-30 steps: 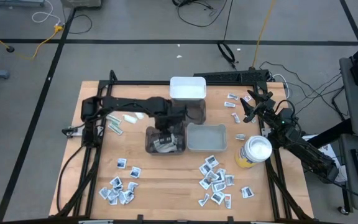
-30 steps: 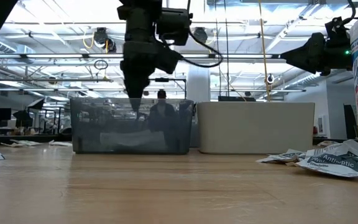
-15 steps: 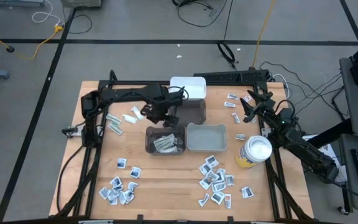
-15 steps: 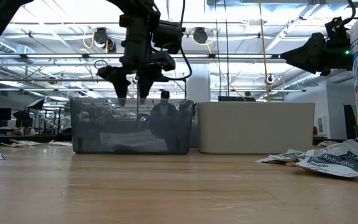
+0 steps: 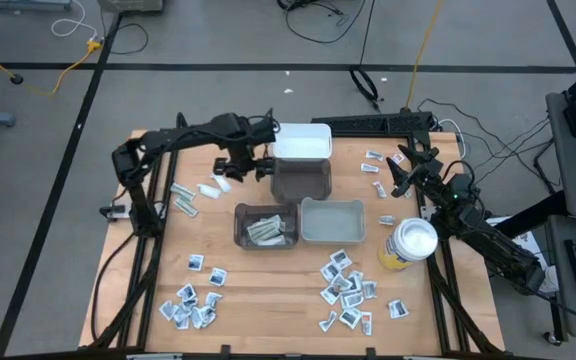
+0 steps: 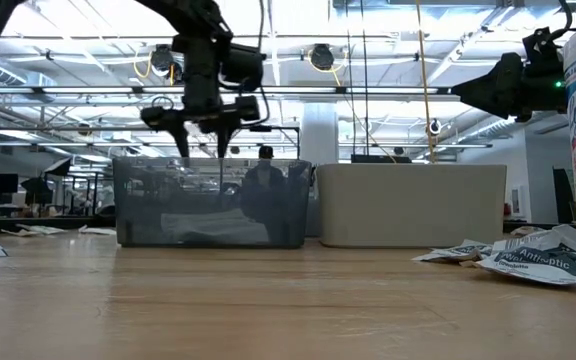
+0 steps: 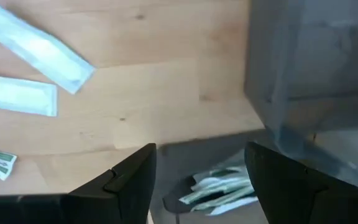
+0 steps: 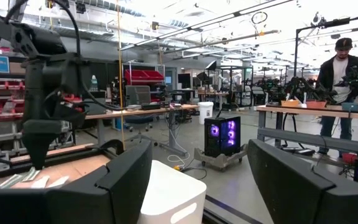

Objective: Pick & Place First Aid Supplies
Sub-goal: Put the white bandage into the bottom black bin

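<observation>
Pale wooden table in a bright workshop, benches behind.
Flat white sachets with dark print lie scattered near its front edge; more packets rest inside the smoky clear plastic bin, beside an empty grey one. The left gripper hangs spread and empty over bare wood; the right gripper waits wide open at the right edge.

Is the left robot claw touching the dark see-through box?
Apart. In the low view the left gripper hangs open above the dark bin.
</observation>
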Controlling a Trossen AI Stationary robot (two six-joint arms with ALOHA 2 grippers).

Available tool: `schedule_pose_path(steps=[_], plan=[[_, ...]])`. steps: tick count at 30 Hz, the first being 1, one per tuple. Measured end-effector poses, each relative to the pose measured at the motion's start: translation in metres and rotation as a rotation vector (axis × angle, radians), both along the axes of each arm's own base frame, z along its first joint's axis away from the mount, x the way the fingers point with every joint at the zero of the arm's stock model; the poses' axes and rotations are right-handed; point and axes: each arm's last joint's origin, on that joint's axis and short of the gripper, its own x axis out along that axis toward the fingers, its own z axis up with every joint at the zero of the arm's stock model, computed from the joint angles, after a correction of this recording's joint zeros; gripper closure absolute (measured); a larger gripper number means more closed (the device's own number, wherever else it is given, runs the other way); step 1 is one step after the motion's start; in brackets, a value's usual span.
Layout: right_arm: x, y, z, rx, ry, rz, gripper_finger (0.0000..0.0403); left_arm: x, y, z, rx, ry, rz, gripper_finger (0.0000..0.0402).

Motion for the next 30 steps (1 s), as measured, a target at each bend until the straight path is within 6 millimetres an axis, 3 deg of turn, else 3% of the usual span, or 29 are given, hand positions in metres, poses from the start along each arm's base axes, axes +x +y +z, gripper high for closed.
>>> schedule_pose_path(steps=[16,23,30], plan=[[0.0,0.0,0.0,-0.001,-0.001,0.0,0.014,-0.089,0.011,-0.025,-0.04,0.075,0.296,0.0151],[0.0,0.0,0.0,-0.001,-0.001,-0.001,0.014,-0.104,0.019,-0.037,-0.045,0.122,0.356,0.0151],[0.0,0.0,0.0,-0.001,0.0,-0.004,0.014,-0.095,0.028,-0.06,-0.028,0.152,0.373,0.0151]])
